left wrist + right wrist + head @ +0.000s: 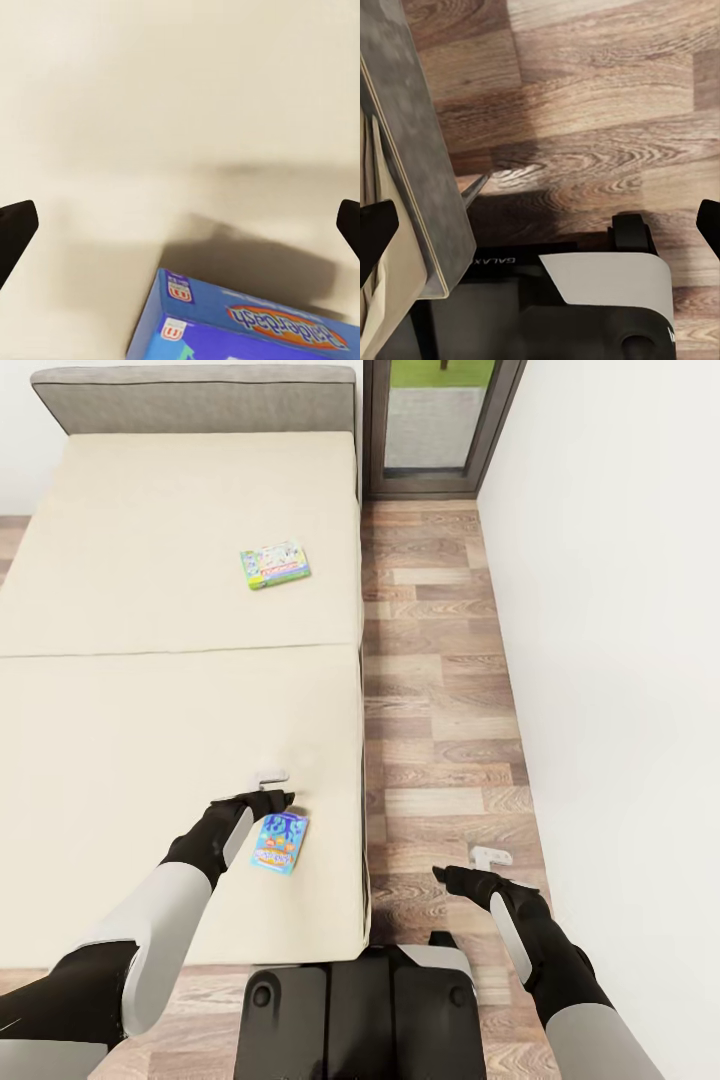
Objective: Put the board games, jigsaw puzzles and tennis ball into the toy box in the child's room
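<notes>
A: Left gripper [268, 782]?
B: Spread wide above the bed [150, 690], just beside the blue board game [279, 843] near its right edge.
A: Right gripper [478, 863]?
B: Released, over floor [440, 690]. Green board game [274, 564] lies toward the headboard.

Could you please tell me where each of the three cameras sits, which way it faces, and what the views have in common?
Head view: on the robot's head, looking forward and down over the bed, the wood floor, both arms, the left pincer, the right pincer and the base.
Left wrist view: by the left pincer, facing down at the bed and the blue board game; dark fingertips at the edges.
Right wrist view: by the right pincer, facing down at floor, bed edge and base.
Shared: head and left wrist views both show the blue board game.
</notes>
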Controlling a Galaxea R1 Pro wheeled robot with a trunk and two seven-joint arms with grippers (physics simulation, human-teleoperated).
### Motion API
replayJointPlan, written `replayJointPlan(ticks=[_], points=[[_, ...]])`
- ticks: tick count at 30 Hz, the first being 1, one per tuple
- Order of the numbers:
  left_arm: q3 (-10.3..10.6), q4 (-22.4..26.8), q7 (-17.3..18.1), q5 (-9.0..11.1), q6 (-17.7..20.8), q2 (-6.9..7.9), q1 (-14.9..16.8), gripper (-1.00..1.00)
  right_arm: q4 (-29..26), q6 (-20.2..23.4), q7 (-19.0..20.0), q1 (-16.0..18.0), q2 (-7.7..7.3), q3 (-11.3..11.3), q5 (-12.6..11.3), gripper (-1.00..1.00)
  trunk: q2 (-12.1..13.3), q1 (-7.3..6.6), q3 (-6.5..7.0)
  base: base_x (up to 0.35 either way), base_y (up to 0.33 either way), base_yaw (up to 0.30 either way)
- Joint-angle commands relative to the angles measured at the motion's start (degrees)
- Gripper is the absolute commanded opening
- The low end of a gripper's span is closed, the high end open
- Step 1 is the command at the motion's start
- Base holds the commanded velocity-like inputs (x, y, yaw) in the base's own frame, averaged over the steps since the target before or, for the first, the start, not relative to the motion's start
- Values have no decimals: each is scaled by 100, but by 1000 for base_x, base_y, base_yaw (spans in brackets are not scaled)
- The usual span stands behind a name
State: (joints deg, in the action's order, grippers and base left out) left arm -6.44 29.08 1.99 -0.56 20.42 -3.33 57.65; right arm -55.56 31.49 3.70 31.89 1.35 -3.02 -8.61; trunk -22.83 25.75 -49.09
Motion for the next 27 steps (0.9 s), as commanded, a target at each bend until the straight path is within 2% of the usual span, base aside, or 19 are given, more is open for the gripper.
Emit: replayJointPlan(ticks=[1,27], points=[[-41,10,21,-6,36,-6,1,100,-8,32,26,1,6,-23,-9,100,-9,3,-14,0,0,0],[-41,12,59,-6,33,-1,-6,100,-8,29,26,1,6,-23,-9,100,-9,3,-43,-11,-2,0]])
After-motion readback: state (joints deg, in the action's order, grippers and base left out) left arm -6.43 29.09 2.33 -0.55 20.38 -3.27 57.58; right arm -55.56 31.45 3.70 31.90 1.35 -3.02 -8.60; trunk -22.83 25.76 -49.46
